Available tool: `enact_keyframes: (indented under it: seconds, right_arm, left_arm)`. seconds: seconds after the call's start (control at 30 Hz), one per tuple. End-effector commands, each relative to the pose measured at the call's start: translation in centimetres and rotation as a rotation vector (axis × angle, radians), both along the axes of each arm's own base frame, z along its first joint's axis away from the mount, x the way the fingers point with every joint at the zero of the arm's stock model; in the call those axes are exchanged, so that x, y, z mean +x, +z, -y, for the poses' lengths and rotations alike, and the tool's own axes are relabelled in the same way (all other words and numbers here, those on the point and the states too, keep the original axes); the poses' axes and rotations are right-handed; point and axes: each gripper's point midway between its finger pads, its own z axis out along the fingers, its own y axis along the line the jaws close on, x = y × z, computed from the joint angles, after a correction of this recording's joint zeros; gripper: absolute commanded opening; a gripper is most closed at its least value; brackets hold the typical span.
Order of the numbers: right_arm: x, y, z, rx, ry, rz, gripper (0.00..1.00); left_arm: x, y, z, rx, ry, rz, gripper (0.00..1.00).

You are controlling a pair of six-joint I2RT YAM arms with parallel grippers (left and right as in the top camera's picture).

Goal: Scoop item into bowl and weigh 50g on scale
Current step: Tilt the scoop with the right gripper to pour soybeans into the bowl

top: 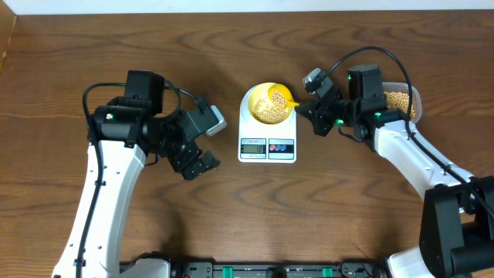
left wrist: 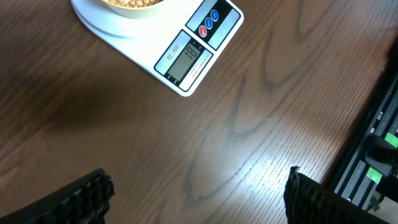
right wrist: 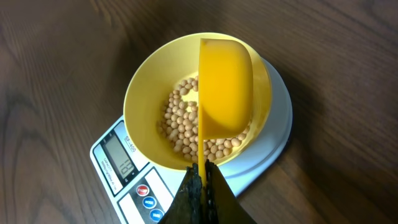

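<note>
The white scale (top: 267,143) stands at the table's middle with the pale yellow bowl (top: 258,100) on its platform; it also shows in the right wrist view (right wrist: 140,106). Tan beans (right wrist: 180,121) lie in the bowl. My right gripper (right wrist: 202,180) is shut on the handle of a bright yellow scoop (right wrist: 225,84), which is turned on its side over the bowl. In the overhead view the right gripper (top: 310,108) is just right of the scale. My left gripper (left wrist: 199,193) is open and empty above bare wood left of the scale, also in the overhead view (top: 197,162).
A clear tub (top: 401,100) with more beans sits at the far right behind my right arm. The scale's display (left wrist: 185,60) and buttons face the front edge. Black rails (left wrist: 373,149) run along the table's front.
</note>
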Motion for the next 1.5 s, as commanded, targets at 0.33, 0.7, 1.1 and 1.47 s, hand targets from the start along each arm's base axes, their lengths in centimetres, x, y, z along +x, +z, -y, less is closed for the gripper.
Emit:
enact_keyframes:
  seconds: [0.33, 0.7, 1.1, 1.47]
  right_arm:
    - [-0.2, 0.1, -0.2, -0.004, 0.02, 0.005, 0.01]
    - [0.0, 0.3, -0.3, -0.001, 0.02, 0.014, 0.01]
    - [-0.2, 2.4, -0.8, 0.012, 0.032, 0.074, 0.01]
    - [0.2, 1.5, -0.6, -0.079, -0.002, 0.101, 0.01]
  left_arm:
    - [-0.2, -0.2, 0.0, 0.008, -0.008, -0.002, 0.9]
    - [-0.2, -0.2, 0.0, 0.008, -0.008, -0.002, 0.9]
    - [-0.2, -0.2, 0.0, 0.008, -0.008, -0.002, 0.9]
    - [-0.2, -0.2, 0.0, 0.008, -0.009, -0.002, 0.9]
